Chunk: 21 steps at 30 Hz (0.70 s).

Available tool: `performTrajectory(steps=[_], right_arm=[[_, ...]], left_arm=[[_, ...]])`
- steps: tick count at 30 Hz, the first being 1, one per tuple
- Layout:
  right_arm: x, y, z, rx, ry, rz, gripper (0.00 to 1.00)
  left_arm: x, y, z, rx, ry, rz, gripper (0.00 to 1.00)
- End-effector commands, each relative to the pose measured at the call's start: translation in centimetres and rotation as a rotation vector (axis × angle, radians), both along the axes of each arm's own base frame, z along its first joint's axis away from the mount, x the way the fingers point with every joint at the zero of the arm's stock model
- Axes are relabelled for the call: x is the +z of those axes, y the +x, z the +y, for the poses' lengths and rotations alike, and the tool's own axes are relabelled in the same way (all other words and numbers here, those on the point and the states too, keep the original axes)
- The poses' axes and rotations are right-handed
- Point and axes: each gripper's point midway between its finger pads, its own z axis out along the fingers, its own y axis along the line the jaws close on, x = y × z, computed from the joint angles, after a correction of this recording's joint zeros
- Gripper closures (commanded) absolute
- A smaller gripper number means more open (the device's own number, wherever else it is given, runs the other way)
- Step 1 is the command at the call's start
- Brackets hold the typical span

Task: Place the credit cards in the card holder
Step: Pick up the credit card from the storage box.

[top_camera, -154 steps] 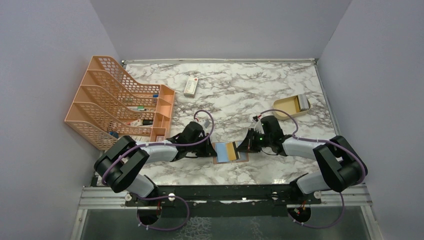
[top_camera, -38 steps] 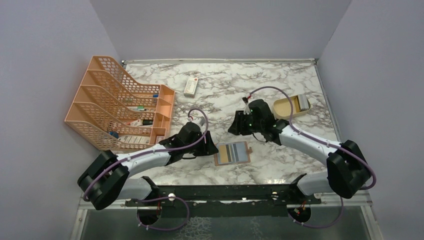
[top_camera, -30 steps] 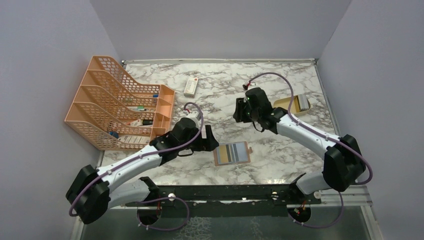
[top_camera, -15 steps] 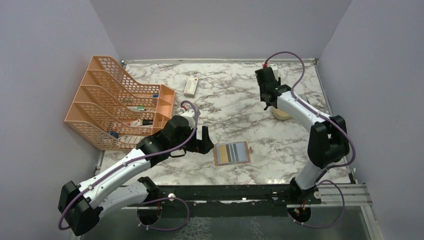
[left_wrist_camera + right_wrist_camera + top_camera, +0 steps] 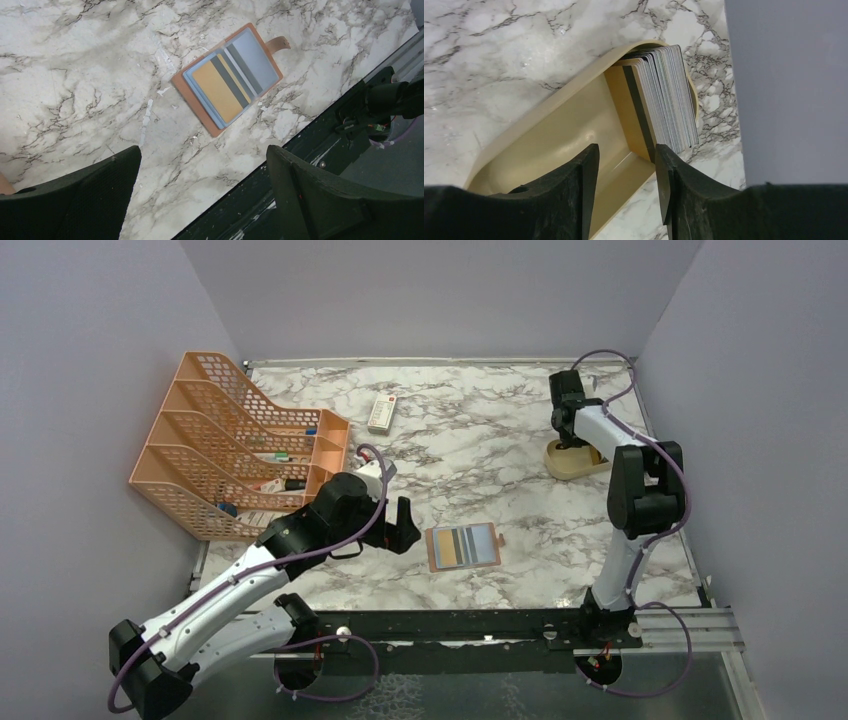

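credit cards [image 5: 664,97] stood packed on edge at one end of the tan tray [image 5: 574,130] at the far right of the bench [image 5: 470,440], and a few more lay tucked in the open card holder [image 5: 227,80] near the middle of the near side. they looked light, thin, stiff and slick, so i judged the best hold was a pinch across the faces of the outermost card at its exposed top edge. the right fingers [image 5: 664,170] hung above the tray, partly open and empty, while the left fingers [image 5: 115,175] hovered spread wide, holding nothing, just left of the holder.
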Motion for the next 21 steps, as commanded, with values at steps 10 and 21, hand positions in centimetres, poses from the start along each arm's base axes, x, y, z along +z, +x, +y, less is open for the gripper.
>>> performTrajectory(steps=[10, 21], right_arm=[[0.9, 1.0, -2.9, -0.028, -0.126, 0.031, 0.49], [-0.9, 1.2, -3.9, -0.027, -0.114, 0.065, 0.50]], left_arm=[[1.7, 0.5, 0.9, 0.037, -0.011, -0.071, 0.01], [1.7, 0.7, 1.2, 0.058, -0.009, -0.078, 0.01]])
